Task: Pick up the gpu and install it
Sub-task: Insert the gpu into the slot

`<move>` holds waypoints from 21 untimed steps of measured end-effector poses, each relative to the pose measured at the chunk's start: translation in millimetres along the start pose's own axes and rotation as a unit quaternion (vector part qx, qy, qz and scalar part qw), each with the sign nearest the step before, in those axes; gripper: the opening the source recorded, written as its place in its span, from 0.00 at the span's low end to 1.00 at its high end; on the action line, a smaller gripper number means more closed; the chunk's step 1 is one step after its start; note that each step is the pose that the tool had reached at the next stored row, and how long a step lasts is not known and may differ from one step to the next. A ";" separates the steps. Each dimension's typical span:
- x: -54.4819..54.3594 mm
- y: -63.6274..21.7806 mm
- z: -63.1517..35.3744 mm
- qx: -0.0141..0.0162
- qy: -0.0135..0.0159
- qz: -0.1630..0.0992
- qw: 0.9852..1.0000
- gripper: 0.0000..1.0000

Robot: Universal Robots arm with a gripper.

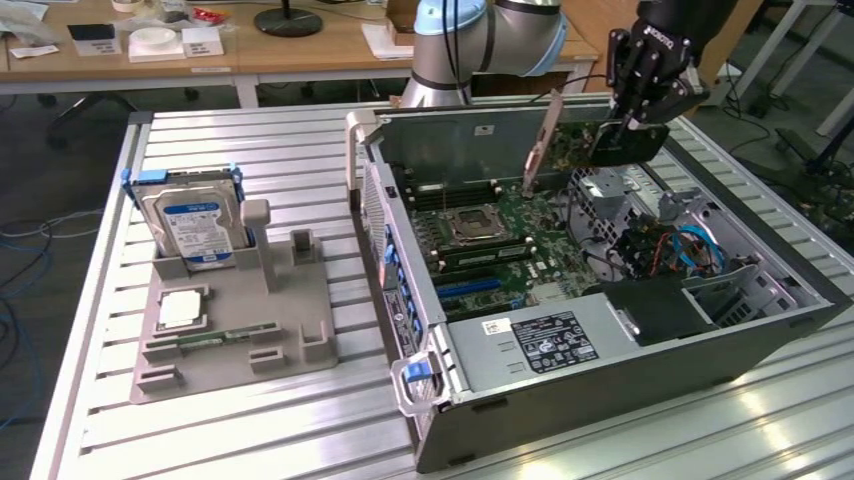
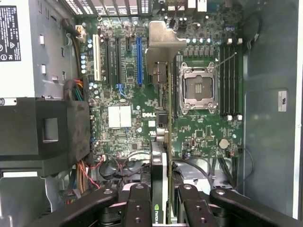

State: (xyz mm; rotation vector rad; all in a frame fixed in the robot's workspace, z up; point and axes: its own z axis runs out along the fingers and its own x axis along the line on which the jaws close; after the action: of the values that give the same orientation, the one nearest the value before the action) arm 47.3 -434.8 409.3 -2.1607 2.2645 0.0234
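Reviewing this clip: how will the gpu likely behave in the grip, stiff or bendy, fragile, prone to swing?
Probably stiff: the gpu runs straight, edge-on, from the gripper out to its metal bracket. Likely fragile: its circuit edge is bare and the bracket is thin. It may pivot if bumped, since the fingers clamp only one end.

Pincer (image 1: 627, 122): points straight down, both black fingers (image 2: 137, 203) drawn in from opposite sides.
Grip: the gpu (image 1: 587, 148) is clamped edge-on between the fingers and hangs below the pincer.
Wrist (image 1: 667, 28): black, directly above the pincer.
Arm (image 1: 461, 45): grey-blue joint standing beside and behind the pincer.
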 end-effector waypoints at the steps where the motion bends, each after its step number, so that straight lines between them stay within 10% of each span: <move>1: 0.5 0.0 1.2 0.000 0.000 0.000 1.000 0.27; 21: 3.0 19.2 3.1 0.000 0.000 0.000 1.000 0.27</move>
State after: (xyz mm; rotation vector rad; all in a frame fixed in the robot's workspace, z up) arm 28.0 -436.8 406.2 -2.1615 2.2641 0.0237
